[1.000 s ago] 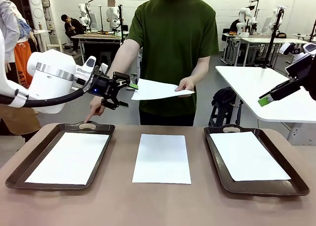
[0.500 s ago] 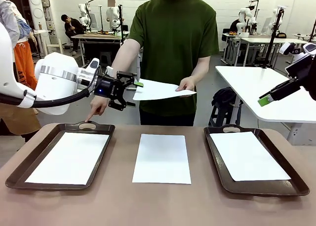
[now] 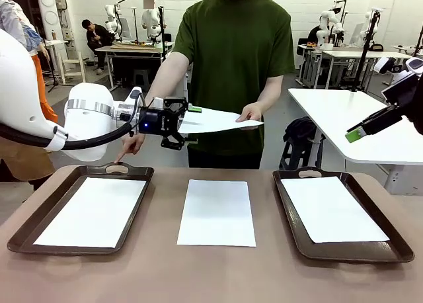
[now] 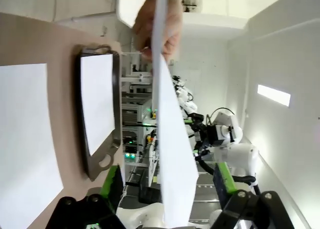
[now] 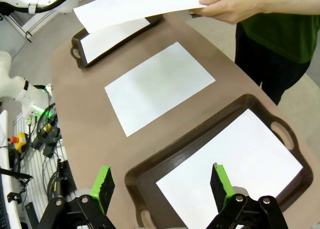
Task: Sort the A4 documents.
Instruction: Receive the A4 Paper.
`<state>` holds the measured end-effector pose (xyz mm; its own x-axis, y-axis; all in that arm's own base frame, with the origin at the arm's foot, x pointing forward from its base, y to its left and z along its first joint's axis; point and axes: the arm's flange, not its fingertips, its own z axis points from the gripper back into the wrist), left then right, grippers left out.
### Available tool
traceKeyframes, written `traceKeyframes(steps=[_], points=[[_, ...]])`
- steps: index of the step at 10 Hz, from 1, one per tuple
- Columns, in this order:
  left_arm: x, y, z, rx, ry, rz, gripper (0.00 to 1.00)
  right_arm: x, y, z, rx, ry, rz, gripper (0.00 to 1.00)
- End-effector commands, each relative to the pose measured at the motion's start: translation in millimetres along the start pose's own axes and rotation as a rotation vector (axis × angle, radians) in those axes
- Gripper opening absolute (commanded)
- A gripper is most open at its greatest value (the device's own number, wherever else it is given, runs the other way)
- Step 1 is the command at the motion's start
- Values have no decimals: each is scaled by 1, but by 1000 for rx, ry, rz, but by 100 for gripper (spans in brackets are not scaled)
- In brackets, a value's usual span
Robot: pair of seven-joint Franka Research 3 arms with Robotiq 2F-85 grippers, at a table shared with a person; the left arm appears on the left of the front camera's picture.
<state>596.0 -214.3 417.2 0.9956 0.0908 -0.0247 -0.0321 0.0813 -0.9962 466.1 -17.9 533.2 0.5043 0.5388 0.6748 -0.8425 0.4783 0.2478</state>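
Clearly, the thin white paper sheet (image 3: 215, 120) lay between the wide jaws of the left gripper (image 3: 188, 126), stretching right to the person's hand (image 3: 250, 112).

Matt white paper sheets (image 3: 216, 212), faintly glossy brown plastic trays (image 3: 350, 251), smooth matt tabletop (image 3: 165, 270).

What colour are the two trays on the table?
Dark brown, both the left tray and the right tray; the front view shows it best.
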Motion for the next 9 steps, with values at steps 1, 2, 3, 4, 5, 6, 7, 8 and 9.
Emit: traceKeyframes(steps=[1, 2, 3, 4, 5, 6, 7, 8, 9], points=[[3, 2, 2, -46, 1, -32, 80, 1, 0, -1, 2, 2, 2, 100], [3, 2, 3, -30, 9, -31, 61, 1, 0, -1, 2, 2, 2, 100], [3, 2, 4, -16, 10, -38, 61, 1, 0, -1, 2, 2, 2, 100], [2, 0, 4, -8, 12, -45, 42, 1, 0, -1, 2, 2, 2, 100], [3, -1, 4, 0, 15, -49, 41, 1, 0, -1, 2, 2, 2, 100], [3, -2, 5, 43, 23, -56, 22, 1, 0, -1, 2, 2, 2, 100], [3, -3, 5, 40, 22, -60, 21, 1, 0, -1, 2, 2, 2, 100], [3, -4, 6, 41, 22, -63, 2, 1, 0, -1, 2, 2, 2, 100], [3, -4, 6, 55, 23, -65, 1, 1, 0, -1, 2, 2, 2, 100]])
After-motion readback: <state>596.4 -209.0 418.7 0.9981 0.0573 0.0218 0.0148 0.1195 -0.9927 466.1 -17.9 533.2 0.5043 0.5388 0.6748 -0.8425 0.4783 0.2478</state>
